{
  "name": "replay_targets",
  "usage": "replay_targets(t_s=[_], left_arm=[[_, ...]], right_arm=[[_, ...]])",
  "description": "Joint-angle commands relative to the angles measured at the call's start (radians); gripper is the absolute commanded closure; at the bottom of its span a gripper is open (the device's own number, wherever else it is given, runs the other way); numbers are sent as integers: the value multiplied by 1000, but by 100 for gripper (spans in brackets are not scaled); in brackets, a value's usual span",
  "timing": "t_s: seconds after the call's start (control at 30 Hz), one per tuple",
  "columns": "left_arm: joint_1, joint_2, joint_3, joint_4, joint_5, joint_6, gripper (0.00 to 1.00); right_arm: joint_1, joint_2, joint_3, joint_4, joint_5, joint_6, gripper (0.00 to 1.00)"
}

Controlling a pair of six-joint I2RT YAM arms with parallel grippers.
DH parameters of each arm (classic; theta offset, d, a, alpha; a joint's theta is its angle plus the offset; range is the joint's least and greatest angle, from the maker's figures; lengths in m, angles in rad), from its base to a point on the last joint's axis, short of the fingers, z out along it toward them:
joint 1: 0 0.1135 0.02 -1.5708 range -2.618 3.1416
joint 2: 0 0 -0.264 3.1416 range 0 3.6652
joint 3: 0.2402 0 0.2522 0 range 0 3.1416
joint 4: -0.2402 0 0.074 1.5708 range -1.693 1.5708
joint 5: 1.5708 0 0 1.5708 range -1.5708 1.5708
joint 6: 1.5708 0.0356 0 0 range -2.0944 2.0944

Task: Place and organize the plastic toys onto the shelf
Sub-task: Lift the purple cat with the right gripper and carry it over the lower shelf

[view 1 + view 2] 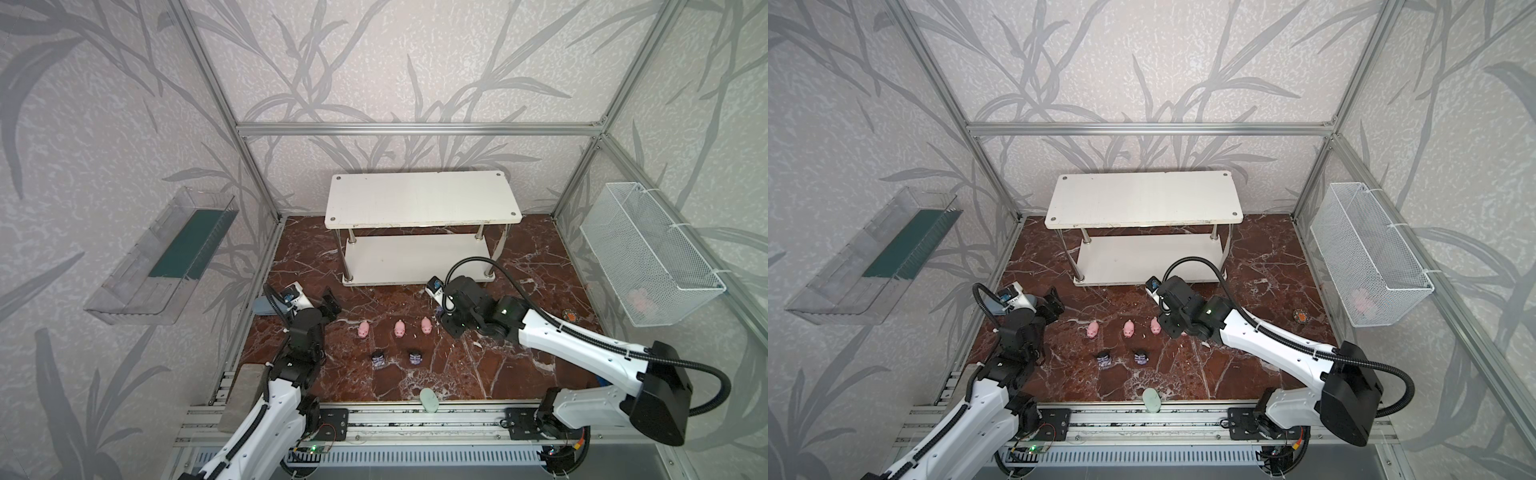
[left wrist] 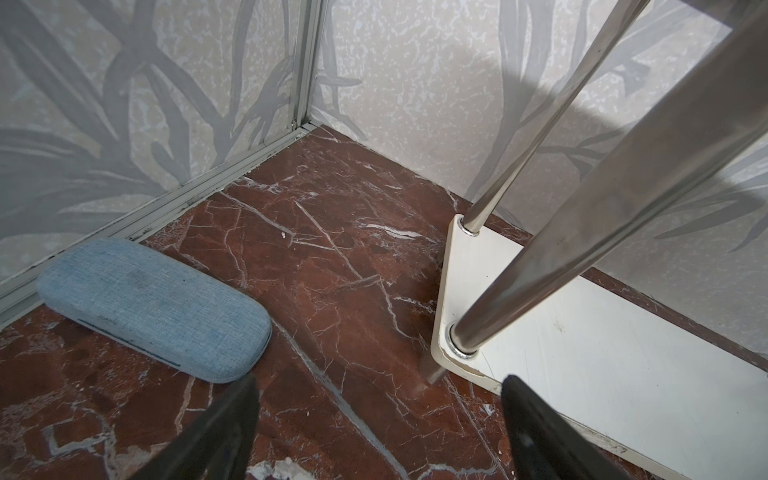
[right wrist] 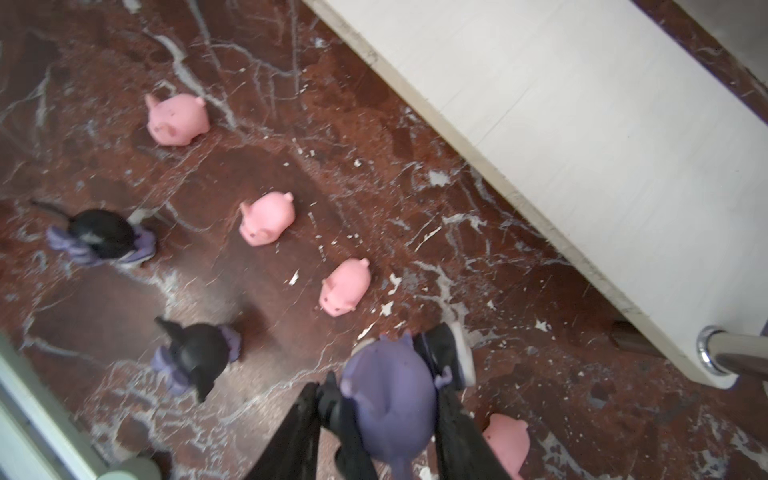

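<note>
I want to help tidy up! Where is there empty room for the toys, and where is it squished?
Both boards of the shelf are bare, from post to post. The floor strip between the shelf's front edge and the row of pigs is free. It is crowded in front: pigs, dark figurines, and the right gripper shut on a purple figurine.

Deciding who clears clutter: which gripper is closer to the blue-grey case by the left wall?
Left. The left gripper hangs open just beside the blue-grey case; the right gripper, shut on a purple figurine, is across the floor past the pink pigs.
</note>
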Motion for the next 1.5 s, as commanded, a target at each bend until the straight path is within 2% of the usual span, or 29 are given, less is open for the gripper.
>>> replay_targets(t_s=[0.0, 0.27, 0.83, 1.47], left_arm=[[-3, -1, -7, 21, 0, -14, 11], [0, -2, -18, 31, 7, -25, 11], [2, 38, -7, 60, 22, -23, 11], [3, 43, -11, 63, 17, -26, 11]], right_arm=[[-40, 84, 73, 12, 39, -58, 72], [-110, 249, 197, 10, 92, -112, 72], [-219, 435, 375, -28, 114, -68, 72], [-265, 499, 404, -30, 76, -30, 71]])
